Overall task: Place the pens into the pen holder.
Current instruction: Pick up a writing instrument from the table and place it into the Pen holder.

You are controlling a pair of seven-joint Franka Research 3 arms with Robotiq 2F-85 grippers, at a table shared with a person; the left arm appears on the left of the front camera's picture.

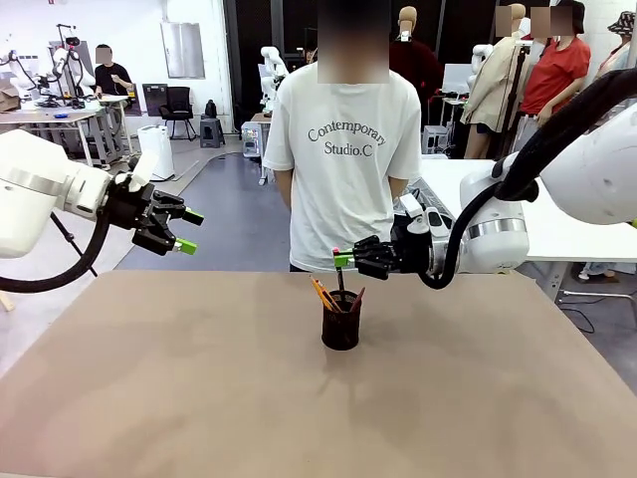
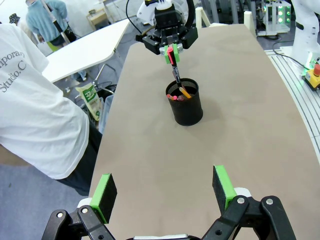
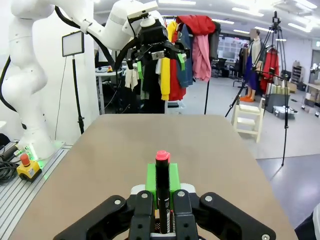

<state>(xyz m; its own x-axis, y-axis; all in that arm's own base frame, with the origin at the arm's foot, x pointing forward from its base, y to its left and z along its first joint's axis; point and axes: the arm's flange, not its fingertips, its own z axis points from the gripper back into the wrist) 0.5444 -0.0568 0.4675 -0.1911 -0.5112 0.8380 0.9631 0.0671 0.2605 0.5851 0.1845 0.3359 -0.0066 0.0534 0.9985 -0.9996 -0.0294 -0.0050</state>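
The black pen with red tip is pinched upright between the closed pads of the right end effector, held directly above the pen holder — which stands near the middle of the bench. The yellow-orange pencil and reddish-brown pen are seen leaning inside it. The left end effector is spread wide and empty, raised at the far left, well apart.

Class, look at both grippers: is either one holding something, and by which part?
The right gripper pinches the black pen near its red-tipped upper end; the left gripper is open, holding nothing.
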